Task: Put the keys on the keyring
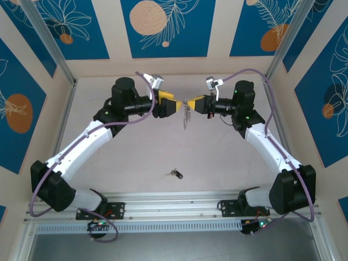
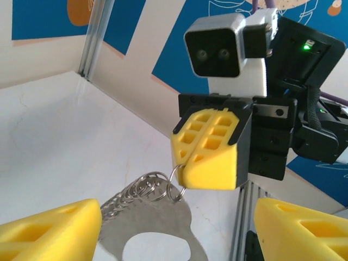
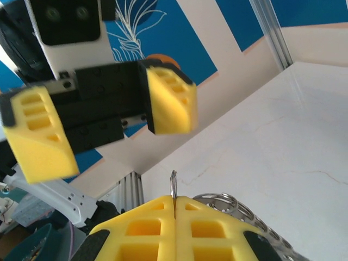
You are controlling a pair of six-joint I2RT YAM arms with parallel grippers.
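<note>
1. Left arm. In the overhead view I see the left arm (image 1: pixel 81 144) reach from its base at the near left corner toward the far middle of the table (image 1: pixel 136 157). The left gripper (image 1: pixel 175 104) points right. Its jaws are spread: in the left wrist view the two yellow fingers (image 2: pixel 54 228) sit at the bottom corners with a wide gap between them, and the right wrist view shows them standing well apart. They pinch nothing.

2. Key. The key (image 1: pixel 175 174) lies flat on the table, near the middle and closer to the arm bases. Its black head is at the right end. It is well apart from both grippers and touches neither.

3. Keyring. The keyring (image 1: pixel 186 115) hangs in the air between the two grippers, above the far half of the table. In the left wrist view it shows as a flat grey plate (image 2: pixel 157 231) with an oval hole, and a row of small silvery rings (image 2: pixel 133 191) along its upper edge. The plate hangs beyond the tips of the left fingers. I cannot tell whether it touches the left-hand one.

4. Right gripper. The right gripper (image 1: pixel 191 102) points left, facing the left gripper. Its jaws are pressed together and pinch one small ring (image 3: pixel 173 185) at the end of the row, so the keyring hangs from them.
</note>
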